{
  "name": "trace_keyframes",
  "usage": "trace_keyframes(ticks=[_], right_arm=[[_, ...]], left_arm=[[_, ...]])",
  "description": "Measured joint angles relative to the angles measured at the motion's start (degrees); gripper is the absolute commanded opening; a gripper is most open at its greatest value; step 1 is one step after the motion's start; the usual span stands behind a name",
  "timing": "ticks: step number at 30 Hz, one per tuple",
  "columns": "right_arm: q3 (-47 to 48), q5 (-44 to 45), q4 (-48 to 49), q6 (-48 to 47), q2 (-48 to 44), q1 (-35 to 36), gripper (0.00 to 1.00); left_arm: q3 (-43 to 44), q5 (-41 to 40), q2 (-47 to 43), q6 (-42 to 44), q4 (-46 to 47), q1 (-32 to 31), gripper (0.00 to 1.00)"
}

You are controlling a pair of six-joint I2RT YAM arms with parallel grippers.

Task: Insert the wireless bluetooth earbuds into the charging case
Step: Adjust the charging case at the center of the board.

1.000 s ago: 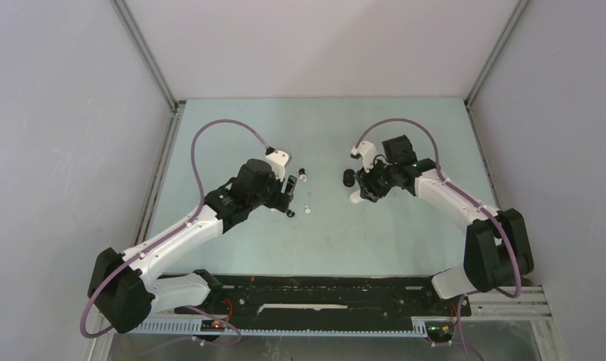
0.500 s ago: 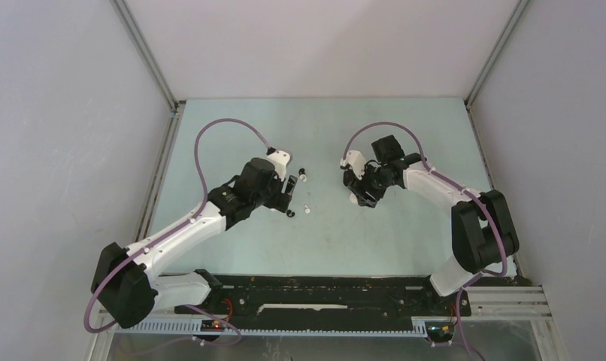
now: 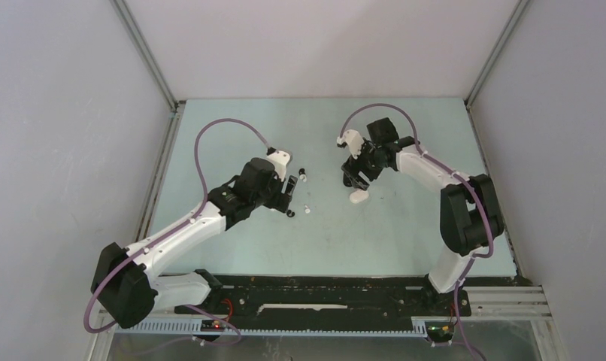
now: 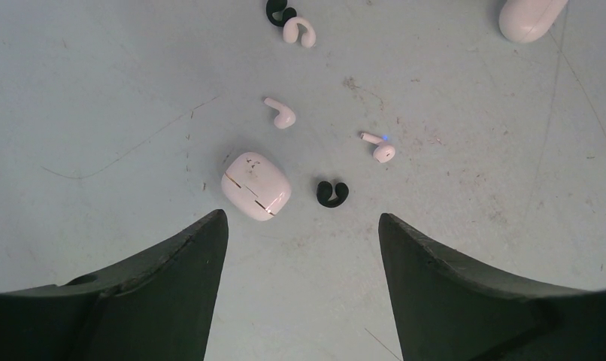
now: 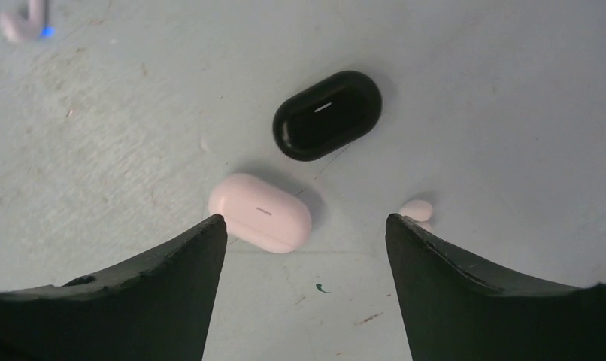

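Note:
In the left wrist view a white squarish case [image 4: 256, 186] lies closed just ahead of my open left gripper [image 4: 300, 218]. Beside it lie a black earbud [image 4: 332, 192], a white earbud [image 4: 281, 113] and a white stemmed earbud [image 4: 379, 147]. A black and a white earbud [image 4: 298, 30] lie farther off. In the right wrist view a closed black oval case [image 5: 328, 114] and a pale oval case [image 5: 261, 212] lie ahead of my open right gripper [image 5: 305, 218]. A small white earbud [image 5: 416, 210] sits by its right finger. Both grippers are empty.
In the top view the left gripper [image 3: 289, 194] and right gripper [image 3: 356, 174] hang over the middle of the pale green table [image 3: 405, 233]. The pale case [image 3: 358, 197] lies just near of the right gripper. White walls and metal rails enclose the table.
My right arm has swung left and toward the back, with its gripper now past the pale case. My left arm has not moved.

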Motion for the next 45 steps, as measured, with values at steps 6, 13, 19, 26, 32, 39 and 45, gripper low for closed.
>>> trace_keyframes(ticks=[6, 13, 19, 26, 32, 39, 45], right_arm=[[0.9, 12.1, 2.9, 11.8, 1.6, 4.5, 0.85], [1.0, 24.1, 4.6, 17.4, 6.1, 9.5, 0.86], [1.0, 29.9, 4.6, 18.5, 7.7, 9.5, 0.86], [-0.2, 31.9, 4.5, 18.4, 7.1, 9.2, 0.86], [-4.0, 32.2, 2.7, 18.2, 3.7, 9.1, 0.86], [-6.5, 30.7, 0.5, 18.6, 0.0, 7.5, 0.70], [-7.5, 26.0, -0.4, 19.5, -1.0, 4.4, 0.66]], left_arm=[[0.0, 0.0, 0.0, 0.0, 0.0, 0.0, 0.80], [0.0, 0.0, 0.0, 0.0, 0.0, 0.0, 0.80], [0.0, 0.0, 0.0, 0.0, 0.0, 0.0, 0.80], [0.0, 0.0, 0.0, 0.0, 0.0, 0.0, 0.80], [0.0, 1.1, 0.0, 0.0, 0.0, 0.0, 0.80], [0.0, 1.7, 0.0, 0.0, 0.0, 0.0, 0.80], [0.0, 2.3, 0.0, 0.0, 0.0, 0.0, 0.81]])
